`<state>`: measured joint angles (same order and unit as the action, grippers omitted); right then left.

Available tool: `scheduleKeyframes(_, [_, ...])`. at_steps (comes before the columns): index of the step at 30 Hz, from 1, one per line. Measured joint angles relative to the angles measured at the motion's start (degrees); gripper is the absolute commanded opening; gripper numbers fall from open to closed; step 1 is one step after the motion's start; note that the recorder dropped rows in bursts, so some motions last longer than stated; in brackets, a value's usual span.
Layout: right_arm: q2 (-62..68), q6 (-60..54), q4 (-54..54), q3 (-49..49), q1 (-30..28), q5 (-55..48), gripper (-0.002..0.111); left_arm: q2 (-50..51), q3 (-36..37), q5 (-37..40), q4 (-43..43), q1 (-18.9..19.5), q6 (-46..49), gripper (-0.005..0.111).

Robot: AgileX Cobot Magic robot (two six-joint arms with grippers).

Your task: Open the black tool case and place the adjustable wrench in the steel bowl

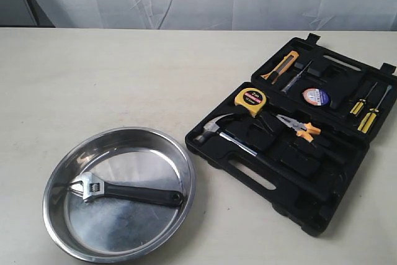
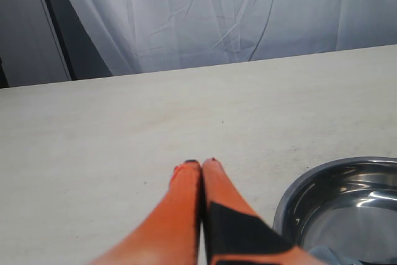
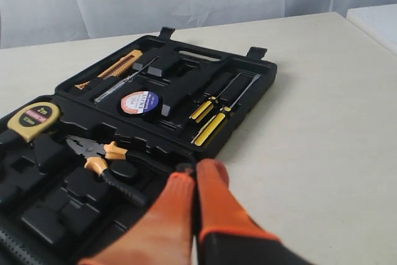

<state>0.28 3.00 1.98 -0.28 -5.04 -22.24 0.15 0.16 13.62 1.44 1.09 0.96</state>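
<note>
The black tool case (image 1: 298, 172) lies open on the right of the table, lid folded back; it also fills the right wrist view (image 3: 56, 209). The adjustable wrench (image 1: 124, 191), silver head and black handle, lies flat inside the steel bowl (image 1: 62, 172) at the front left. The bowl's rim (image 2: 298, 190) shows in the left wrist view. My left gripper (image 2: 200, 164) is shut and empty over bare table beside the bowl. My right gripper (image 3: 197, 169) is shut and empty at the case's edge. Neither gripper appears in the exterior view.
In the case lie a yellow tape measure (image 1: 250, 101), a claw hammer (image 1: 214, 130), orange-handled pliers (image 1: 298, 127), a utility knife (image 1: 279, 66), a tape roll (image 1: 315, 97) and yellow-handled screwdrivers (image 1: 366, 108). A white curtain hangs behind the table.
</note>
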Motion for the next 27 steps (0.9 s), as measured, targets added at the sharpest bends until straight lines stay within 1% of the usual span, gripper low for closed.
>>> scheduleKeyframes(27, [0.0,0.0,0.0,0.0,0.0,0.6,-0.001,0.0,0.0,0.0,0.0,0.0,0.0,0.000])
